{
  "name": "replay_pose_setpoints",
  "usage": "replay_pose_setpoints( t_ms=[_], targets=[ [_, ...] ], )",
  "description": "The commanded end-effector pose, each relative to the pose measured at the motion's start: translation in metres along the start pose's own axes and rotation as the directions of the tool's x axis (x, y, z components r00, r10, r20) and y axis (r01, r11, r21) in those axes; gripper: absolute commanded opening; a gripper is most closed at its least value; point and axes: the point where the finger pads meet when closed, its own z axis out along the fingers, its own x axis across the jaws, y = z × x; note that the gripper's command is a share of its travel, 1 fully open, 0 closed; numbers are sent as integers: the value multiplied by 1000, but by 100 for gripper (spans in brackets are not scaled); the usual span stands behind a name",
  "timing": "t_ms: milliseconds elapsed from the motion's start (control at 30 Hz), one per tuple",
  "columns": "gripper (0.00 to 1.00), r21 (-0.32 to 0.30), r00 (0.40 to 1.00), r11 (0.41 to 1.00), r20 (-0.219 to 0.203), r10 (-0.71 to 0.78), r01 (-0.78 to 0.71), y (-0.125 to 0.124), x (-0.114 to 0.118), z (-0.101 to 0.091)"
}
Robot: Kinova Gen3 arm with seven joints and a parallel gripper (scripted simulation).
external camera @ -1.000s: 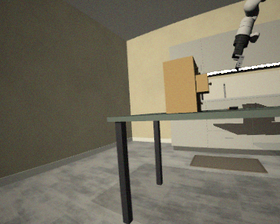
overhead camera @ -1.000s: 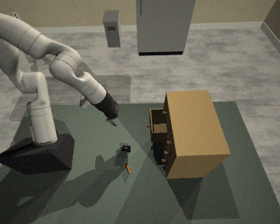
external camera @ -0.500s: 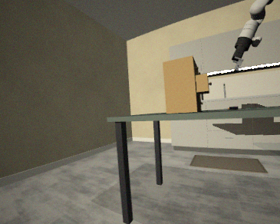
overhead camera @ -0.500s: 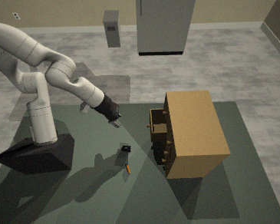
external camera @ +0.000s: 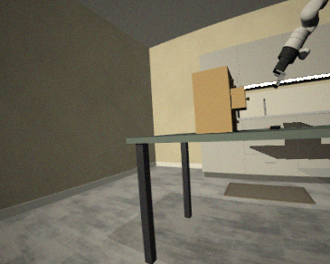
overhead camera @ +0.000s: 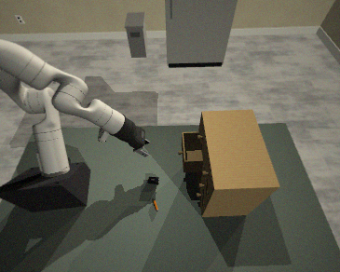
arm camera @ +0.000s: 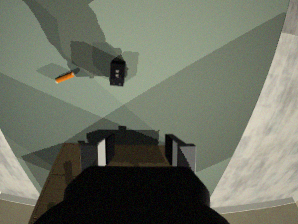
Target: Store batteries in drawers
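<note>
The wooden chest (overhead camera: pixel 236 158) (external camera: pixel 211 99) stands on the right of the green table (overhead camera: pixel 105 233) (external camera: pixel 193 136), with its drawer fronts facing my arm. One drawer (overhead camera: pixel 192 156) (external camera: pixel 238 98), at mid height on the far side, is pulled partly out. I cannot tell what is inside it. A slim orange cylinder (overhead camera: pixel 156 205) (arm camera: pixel 64 78) and a small black object (overhead camera: pixel 152 180) (arm camera: pixel 117 71) lie on the table in front of the chest. My gripper (overhead camera: pixel 143 151) (external camera: pixel 277 83) (arm camera: pixel 139 144) is open and empty. It hangs in the air above and behind the black object, level with the chest's upper part.
The arm's dark base (overhead camera: pixel 45 186) sits at the table's left. The closed drawers with small knobs (overhead camera: pixel 200 186) fill the rest of the chest's front. The table's edges are near the chest's right and far sides.
</note>
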Motion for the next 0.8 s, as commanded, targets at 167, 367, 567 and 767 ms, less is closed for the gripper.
replay_pose_setpoints(
  t_ms=[167,367,567,767],
  targets=[
    [100,-39,1000,999,-10,5,-6,-5,3,9],
    [100,-61,1000,998,-10,5,-6,-5,3,12],
    [100,-90,1000,996,-10,5,-6,-5,3,17],
    [100,-115,1000,993,-10,5,-7,-5,3,20]
  ],
)
